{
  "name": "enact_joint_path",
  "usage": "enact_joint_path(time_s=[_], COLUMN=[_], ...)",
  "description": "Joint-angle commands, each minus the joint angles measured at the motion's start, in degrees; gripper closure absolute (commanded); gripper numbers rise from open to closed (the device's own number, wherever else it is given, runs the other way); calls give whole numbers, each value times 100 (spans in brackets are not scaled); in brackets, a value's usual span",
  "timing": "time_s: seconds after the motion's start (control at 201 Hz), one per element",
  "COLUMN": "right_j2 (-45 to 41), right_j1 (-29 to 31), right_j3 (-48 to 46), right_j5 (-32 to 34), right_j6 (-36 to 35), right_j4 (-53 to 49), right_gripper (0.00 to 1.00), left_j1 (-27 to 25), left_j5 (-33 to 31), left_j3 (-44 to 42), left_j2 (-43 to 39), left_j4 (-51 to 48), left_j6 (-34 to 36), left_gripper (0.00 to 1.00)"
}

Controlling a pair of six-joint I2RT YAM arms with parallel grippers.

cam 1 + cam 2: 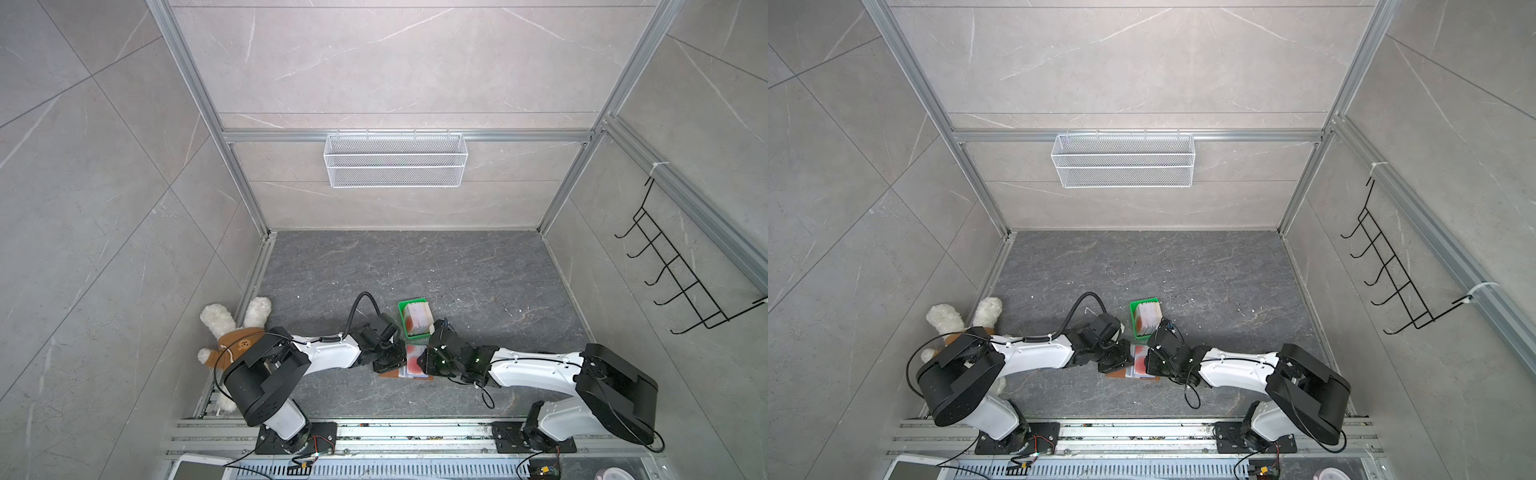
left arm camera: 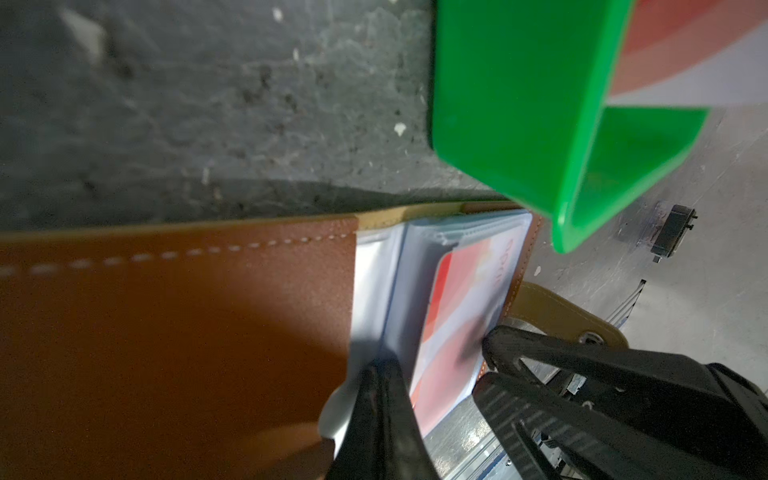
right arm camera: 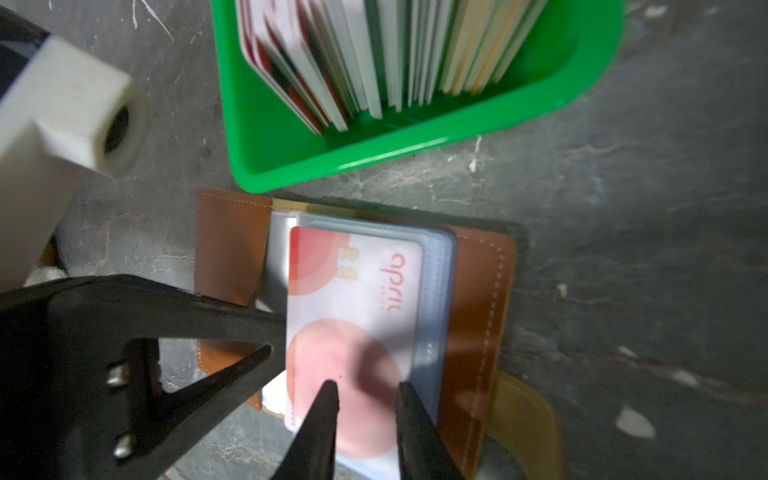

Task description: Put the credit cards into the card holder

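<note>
The tan-brown card holder [image 3: 478, 316] lies open on the grey floor, in both top views between the two grippers [image 1: 390, 373] [image 1: 1114, 374]. A pale credit card [image 3: 353, 299] with red-orange circles lies on its clear sleeves [image 3: 438, 291], the near end sticking out. My right gripper [image 3: 368, 388] is open a little, fingertips just over that card. My left gripper [image 2: 378, 368] is shut on a clear sleeve [image 2: 374, 291] at the fold. Several more credit cards [image 3: 374, 54] stand in a green tray [image 3: 291, 158] just behind the holder.
The green tray [image 1: 401, 308] almost touches the holder's far edge. A white and brown plush toy [image 1: 232, 328] lies at the left wall by the left arm. A white wire basket [image 1: 395, 160] hangs on the back wall, a black hook rack [image 1: 673, 270] on the right wall.
</note>
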Motion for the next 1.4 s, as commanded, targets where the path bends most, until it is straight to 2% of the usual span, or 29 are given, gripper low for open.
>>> enact_joint_path(time_s=[0.0, 0.119, 0.304, 0.448, 0.692, 1.394], right_j2=[26, -84, -154, -198, -101, -518], right_j1=[-28, -28, -27, -28, -29, -20], right_j3=[-156, -184, 9, 4, -59, -278], right_j5=[-107, -83, 416, 525, 162, -234], right_j6=[105, 76, 159, 206, 128, -213], right_j4=[272, 303, -571, -749, -240, 691], right_gripper=[72, 72, 73, 73, 73, 74], left_j1=[-57, -76, -77, -76, -77, -75], left_j5=[-19, -22, -70, -73, -63, -36], left_j3=[17, 8, 1, -1, 11, -21], left_j2=[94, 114, 81, 74, 71, 67], left_j4=[8, 15, -49, -53, -52, 8], left_j6=[43, 36, 38, 42, 39, 25], left_gripper=[100, 100, 100, 100, 100, 100])
